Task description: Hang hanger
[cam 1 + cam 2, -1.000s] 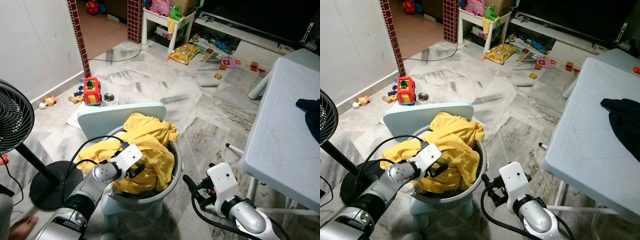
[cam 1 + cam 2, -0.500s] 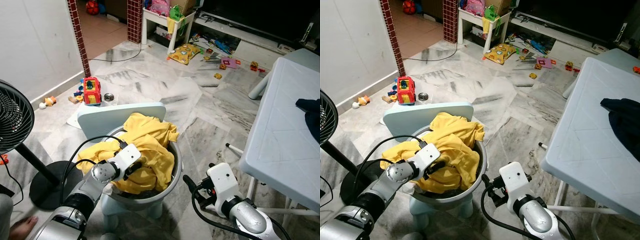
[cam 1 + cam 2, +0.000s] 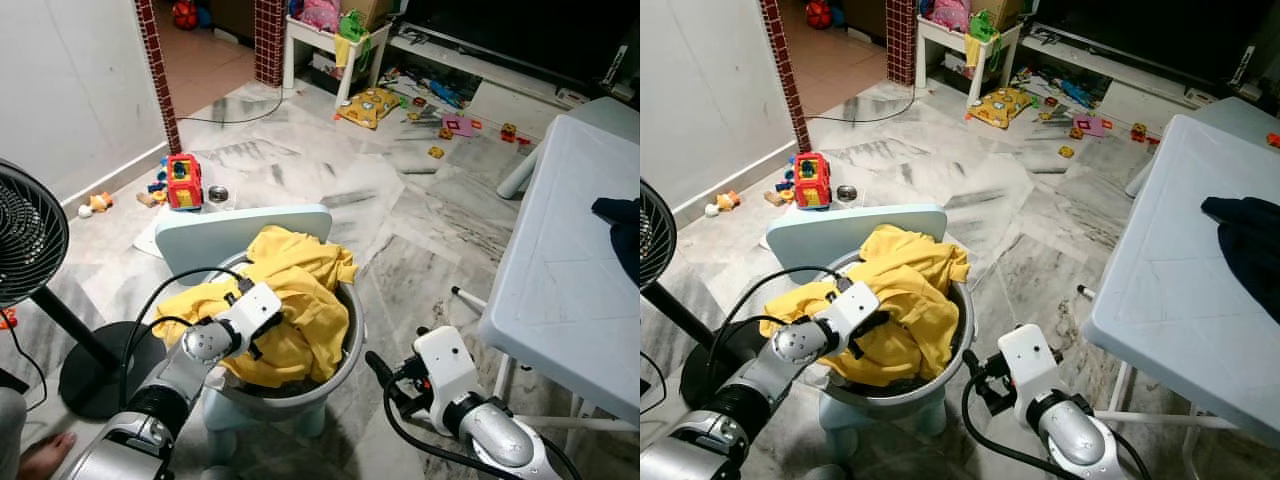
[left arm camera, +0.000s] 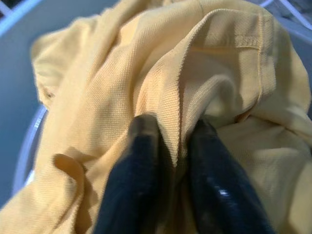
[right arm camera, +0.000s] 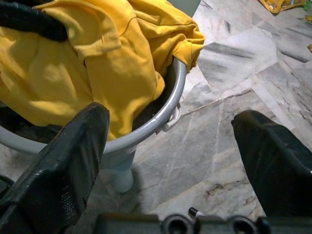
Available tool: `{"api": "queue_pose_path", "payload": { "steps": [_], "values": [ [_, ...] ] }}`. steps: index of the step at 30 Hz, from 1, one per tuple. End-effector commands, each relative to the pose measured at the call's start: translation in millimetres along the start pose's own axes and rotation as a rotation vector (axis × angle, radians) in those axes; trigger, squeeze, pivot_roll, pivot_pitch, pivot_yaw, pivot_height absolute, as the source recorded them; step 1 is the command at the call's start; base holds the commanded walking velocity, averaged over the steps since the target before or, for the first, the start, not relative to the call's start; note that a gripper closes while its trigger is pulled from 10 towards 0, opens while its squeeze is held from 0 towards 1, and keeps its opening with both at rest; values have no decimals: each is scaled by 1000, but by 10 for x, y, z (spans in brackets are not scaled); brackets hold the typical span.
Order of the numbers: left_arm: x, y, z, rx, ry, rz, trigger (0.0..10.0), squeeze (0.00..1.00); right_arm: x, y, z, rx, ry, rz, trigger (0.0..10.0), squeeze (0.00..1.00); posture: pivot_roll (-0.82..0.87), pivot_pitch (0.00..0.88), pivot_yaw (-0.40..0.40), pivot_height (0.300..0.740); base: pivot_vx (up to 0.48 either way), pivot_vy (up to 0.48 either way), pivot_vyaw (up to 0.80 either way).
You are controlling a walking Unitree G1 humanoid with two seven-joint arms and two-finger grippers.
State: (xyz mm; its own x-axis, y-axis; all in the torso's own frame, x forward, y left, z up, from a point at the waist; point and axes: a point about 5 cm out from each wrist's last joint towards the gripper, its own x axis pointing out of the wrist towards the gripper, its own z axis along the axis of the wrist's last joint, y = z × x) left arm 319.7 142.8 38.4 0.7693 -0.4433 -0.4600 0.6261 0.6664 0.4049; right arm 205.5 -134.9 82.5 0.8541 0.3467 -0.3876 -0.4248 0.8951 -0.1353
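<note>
A fold of soft, limp yellow knit shirt (image 4: 195,92) in a grey plastic basin (image 3: 965,345) is pinched by the left hand (image 4: 168,146); the right hand (image 5: 170,146) is held apart, empty.

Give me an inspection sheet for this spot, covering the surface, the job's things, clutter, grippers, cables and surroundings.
Surface: marble floor; white table at right with a dark cloth on it.
Job's things: hanger, nothing seen; yellow shirt heaped in a grey basin on a pale stool.
Clutter: red toy truck, small toys scattered far across the floor.
Grippers: left gripper pinching a fold of the shirt; right gripper open, low beside the basin.
Cables: black cable looping over the left arm; a cord on the floor by the doorway.
Surroundings: fan at left, brick pillar, toy shelf.
</note>
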Motion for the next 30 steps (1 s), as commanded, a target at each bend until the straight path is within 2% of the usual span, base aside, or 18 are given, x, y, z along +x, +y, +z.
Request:
{"api": "queue_pose_path", "payload": {
  "steps": [1,4,7,8,10,11,16,17,19,20,21,22,23,24,25,26,30],
  "values": [
    [13,16,69,15,-34,21,0,0,-28,-34,-11,-7,11,-13,10000,0,39,105,-128,740,0,0,0],
    [13,48,101,17,-52,50,0,0,-28,-34,-11,-7,11,-12,10000,0,40,106,-128,740,0,0,0],
    [-5,147,196,22,-120,116,0,0,-26,-31,-12,-5,11,-11,10000,0,42,106,-129,740,0,0,0],
    [-16,189,311,15,-205,135,0,0,-22,-29,-13,-4,11,-10,10000,0,42,106,-129,740,0,0,0],
    [-23,211,400,17,-262,140,0,0,-19,-27,-15,-4,11,-10,10000,0,44,105,-130,740,0,0,0],
    [-29,256,530,11,-326,149,0,0,-14,-24,-18,-3,12,-9,10000,0,47,103,-130,740,0,0,0],
    [-24,330,834,21,-437,137,0,0,1,-21,-17,-3,11,-8,10000,0,51,101,-131,740,0,0,0],
    [-27,337,997,20,-500,104,0,0,8,-20,-15,-3,10,-7,10000,0,52,99,-131,740,0,0,0],
    [-31,334,1092,16,-541,77,0,0,12,-20,-14,-2,9,-7,10000,0,52,99,-131,740,0,0,0],
    [-67,338,1320,-27,-628,22,0,0,16,-22,-12,-2,8,-8,10000,0,53,98,-130,740,0,0,0],
    [-67,338,1320,-27,-628,22,0,0,16,-22,-12,-2,8,-8,10000,0,53,98,-130,740,0,0,0],
    [-131,313,1565,-124,-722,-79,0,0,19,-24,-12,-2,8,-9,10000,0,54,97,-130,740,0,0,0],
    [-147,304,1609,-146,-741,-104,0,0,20,-24,-12,-2,8,-9,10000,0,54,97,-130,740,0,0,0],
    [-212,277,1759,-268,-787,-215,0,0,20,-19,-12,-1,7,-9,10000,0,54,97,-130,740,0,0,0],
    [-212,277,1759,-268,-787,-215,0,0,20,-19,-12,-1,7,-9,10000,0,54,97,-130,740,0,0,0],
    [-280,247,1849,-300,-819,-301,0,0,25,-13,-13,-1,7,-9,10000,0,59,95,-129,740,0,0,0],
    [-435,195,1891,-371,-847,-477,0,0,37,-8,-13,1,7,-8,10000,0,61,94,-129,740,0,0,0]
  ]
}}
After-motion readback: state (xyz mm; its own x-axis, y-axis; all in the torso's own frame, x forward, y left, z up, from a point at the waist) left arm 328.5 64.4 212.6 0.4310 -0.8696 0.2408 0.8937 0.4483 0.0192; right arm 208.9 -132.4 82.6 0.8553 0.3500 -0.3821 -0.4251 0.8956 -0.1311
